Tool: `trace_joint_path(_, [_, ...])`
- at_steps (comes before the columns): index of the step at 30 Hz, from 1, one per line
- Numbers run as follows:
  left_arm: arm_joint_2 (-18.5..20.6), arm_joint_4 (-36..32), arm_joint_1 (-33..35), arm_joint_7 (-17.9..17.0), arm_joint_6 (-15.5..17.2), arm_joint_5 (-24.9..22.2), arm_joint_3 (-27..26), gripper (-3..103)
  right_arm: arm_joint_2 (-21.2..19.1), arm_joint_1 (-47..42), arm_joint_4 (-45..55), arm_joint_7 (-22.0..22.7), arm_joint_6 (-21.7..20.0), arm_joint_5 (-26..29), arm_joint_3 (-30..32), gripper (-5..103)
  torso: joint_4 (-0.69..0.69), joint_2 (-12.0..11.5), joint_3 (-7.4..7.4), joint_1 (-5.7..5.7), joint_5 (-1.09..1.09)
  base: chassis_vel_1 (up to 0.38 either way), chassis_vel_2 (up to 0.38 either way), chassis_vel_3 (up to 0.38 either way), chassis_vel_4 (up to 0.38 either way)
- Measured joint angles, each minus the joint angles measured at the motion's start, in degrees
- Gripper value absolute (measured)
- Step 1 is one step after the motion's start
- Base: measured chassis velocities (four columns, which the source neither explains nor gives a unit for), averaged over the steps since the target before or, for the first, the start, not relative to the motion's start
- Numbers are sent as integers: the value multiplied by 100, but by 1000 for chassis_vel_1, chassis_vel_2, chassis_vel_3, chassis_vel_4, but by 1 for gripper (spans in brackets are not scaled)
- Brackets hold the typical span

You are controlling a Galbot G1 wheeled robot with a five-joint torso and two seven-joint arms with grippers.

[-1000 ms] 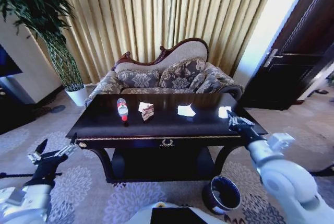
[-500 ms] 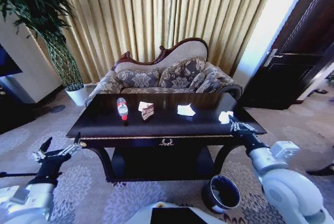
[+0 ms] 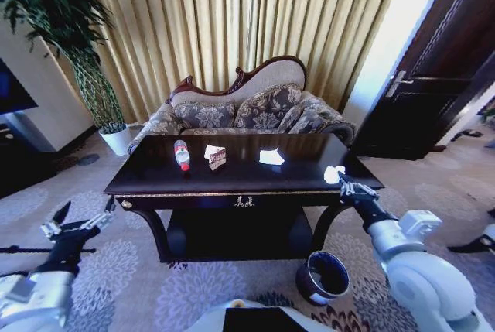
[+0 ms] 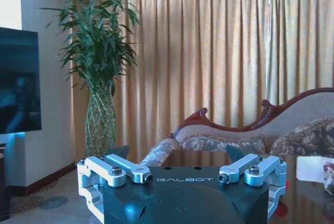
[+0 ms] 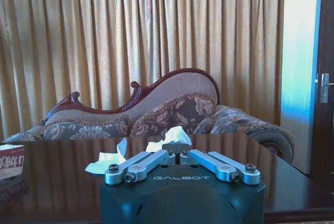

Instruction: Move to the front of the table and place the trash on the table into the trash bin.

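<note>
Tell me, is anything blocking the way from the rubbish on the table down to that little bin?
Nothing visible does. The bottle, wrapper and paper scrap lie in the open on the table, and the trash bin stands on the carpet before its right front leg, mouth uncovered. The right gripper hovers at that corner.

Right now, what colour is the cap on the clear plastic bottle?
Red; the clear plastic bottle shows best in the head view.
</note>
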Motion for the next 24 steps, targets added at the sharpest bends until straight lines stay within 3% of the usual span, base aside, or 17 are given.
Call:
trace_joint_path(5, [124, 0, -75, -77, 287, -291, -296, 100, 44, 27, -27, -4, 14, -108, -110, 0, 0, 0, 0, 0, -1, 111, -111, -112, 104])
trace_joint_path(13, [139, 0, -139, -117, 329, -362, -277, 100, 92, 23, -151, -57, 116, -283, -208, 0, 0, 0, 0, 0, 0, 100, -109, -106, 115])
trace_joint_path(17, [93, 0, -159, -122, 326, -300, -155, 100, 219, -78, -338, -368, 202, -575, -269, 0, 1, 1, -1, -1, 0, 58, -52, -45, 67])
trace_joint_path(20, [53, 1, -160, -122, 316, -230, -79, 100, 358, -184, -976, -671, 290, -935, -309, 0, 0, 0, 0, 0, -2, 0, 0, 0, 0])
trace_joint_path(24, [48, 1, -160, -118, 310, -222, -57, 100, 395, -147, -1569, -717, 301, -1080, -392, 0, -1, -2, 1, 2, 0, 0, 0, 0, 0])
